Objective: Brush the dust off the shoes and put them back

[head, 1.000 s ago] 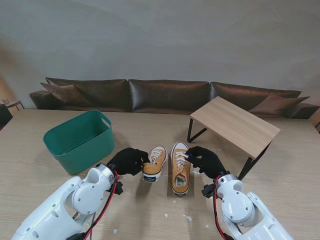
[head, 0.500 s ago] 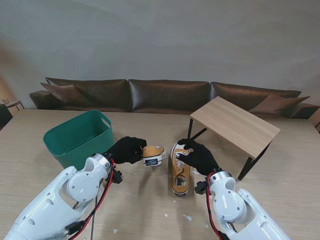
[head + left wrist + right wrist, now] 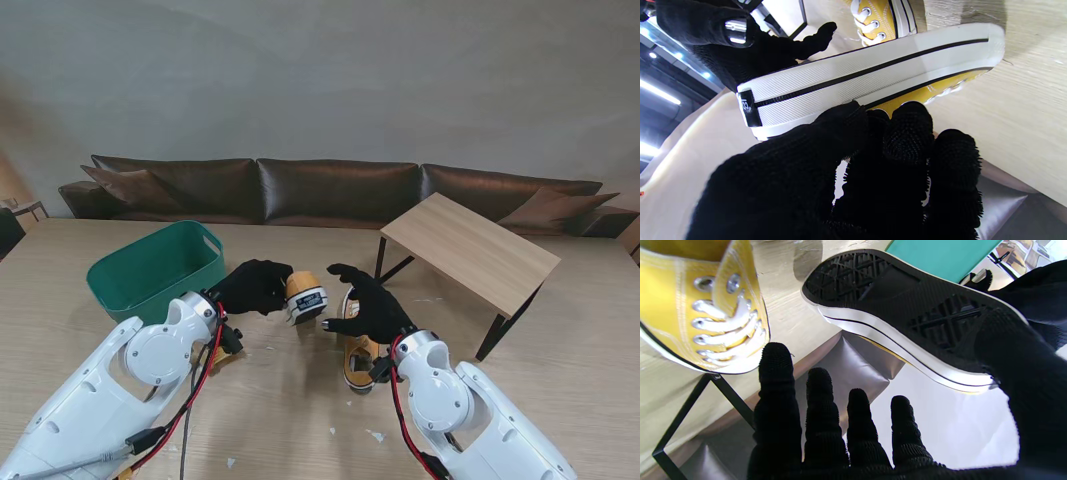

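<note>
wall point(image 3: 320, 70): grey, plain | sofa point(image 3: 330, 190): brown leather | side table point(image 3: 470, 250): wooden

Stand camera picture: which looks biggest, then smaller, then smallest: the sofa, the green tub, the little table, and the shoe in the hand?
1. Sofa, though it is farthest away.
2 and 3. Little table and green tub: too alike to rank.
4. Shoe, held by the left hand.

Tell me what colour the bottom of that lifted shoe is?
Black, with a criss-cross tread, edged in white. The sole of the lifted shoe shows best in the right wrist view.
</note>
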`<state>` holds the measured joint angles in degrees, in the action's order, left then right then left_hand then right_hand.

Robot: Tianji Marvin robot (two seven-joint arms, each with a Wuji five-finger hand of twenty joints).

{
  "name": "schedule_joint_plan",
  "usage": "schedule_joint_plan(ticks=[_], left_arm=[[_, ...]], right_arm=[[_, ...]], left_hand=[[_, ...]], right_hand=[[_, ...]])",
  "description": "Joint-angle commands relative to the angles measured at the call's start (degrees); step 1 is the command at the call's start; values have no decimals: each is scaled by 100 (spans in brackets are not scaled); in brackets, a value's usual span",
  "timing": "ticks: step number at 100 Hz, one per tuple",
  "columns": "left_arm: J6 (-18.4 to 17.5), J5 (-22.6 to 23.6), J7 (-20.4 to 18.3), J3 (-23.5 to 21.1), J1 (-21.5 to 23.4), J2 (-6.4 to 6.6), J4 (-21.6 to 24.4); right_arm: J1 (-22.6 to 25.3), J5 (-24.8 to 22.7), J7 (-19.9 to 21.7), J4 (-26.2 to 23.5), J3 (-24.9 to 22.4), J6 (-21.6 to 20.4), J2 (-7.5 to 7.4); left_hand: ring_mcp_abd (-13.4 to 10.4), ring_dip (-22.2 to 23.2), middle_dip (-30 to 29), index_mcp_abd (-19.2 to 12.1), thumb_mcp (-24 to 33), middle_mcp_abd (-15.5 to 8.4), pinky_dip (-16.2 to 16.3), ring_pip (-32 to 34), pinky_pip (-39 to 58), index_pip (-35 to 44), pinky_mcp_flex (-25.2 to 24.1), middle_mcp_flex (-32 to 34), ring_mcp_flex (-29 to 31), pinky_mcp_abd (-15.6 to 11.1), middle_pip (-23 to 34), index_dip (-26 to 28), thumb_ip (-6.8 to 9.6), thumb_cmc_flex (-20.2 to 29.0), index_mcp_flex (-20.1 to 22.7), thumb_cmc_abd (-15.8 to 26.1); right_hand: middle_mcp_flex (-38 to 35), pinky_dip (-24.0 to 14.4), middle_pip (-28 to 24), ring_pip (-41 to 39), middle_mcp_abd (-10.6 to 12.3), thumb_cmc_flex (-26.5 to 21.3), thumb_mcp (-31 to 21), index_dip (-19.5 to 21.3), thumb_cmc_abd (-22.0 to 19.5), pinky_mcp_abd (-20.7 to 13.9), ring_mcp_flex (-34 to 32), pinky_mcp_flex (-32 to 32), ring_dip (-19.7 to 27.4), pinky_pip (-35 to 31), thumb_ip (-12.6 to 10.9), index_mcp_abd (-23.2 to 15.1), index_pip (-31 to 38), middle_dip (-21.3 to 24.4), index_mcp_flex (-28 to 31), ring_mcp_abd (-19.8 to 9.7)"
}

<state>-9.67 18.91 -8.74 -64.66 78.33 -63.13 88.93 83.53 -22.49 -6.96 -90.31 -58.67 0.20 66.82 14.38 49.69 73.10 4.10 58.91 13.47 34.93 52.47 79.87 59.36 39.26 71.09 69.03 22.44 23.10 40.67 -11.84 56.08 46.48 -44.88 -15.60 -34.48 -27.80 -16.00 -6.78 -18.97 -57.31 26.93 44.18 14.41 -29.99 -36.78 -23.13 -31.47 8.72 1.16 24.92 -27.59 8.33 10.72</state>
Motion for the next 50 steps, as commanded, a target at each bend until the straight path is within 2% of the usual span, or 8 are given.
schedule_joint_plan(ticks=[1,33,50], left_arm=[[-46,-65,-161,-37,-113,6,118],[-36,-379,-538,-49,-297,56,261],[-18,-558,-725,-50,-397,78,311]], right_arm=[[52,-11,73,-192,11,56,-7],[20,213,143,-213,119,175,18],[-10,308,78,-150,193,241,57]], left_hand=[[-159,106,134,361,-307,-10,79,45,-36,911,-98,-82,-176,-3,94,526,2,-42,318,455],[-165,111,175,369,-325,-17,94,37,-72,900,-138,-112,-212,-38,88,600,14,-31,302,479],[-164,113,195,368,-329,-16,99,36,-93,890,-157,-121,-218,-55,88,625,19,-30,289,498]], right_hand=[[252,149,-80,59,66,223,-139,-155,317,-200,243,2981,54,239,176,89,-76,81,-289,-106],[308,-13,-116,75,-72,404,-220,-247,293,-56,186,2998,54,425,251,334,-271,105,-403,-35],[342,-120,-152,79,-137,433,-265,-279,298,-14,153,2998,47,479,267,638,-451,107,-397,4]])
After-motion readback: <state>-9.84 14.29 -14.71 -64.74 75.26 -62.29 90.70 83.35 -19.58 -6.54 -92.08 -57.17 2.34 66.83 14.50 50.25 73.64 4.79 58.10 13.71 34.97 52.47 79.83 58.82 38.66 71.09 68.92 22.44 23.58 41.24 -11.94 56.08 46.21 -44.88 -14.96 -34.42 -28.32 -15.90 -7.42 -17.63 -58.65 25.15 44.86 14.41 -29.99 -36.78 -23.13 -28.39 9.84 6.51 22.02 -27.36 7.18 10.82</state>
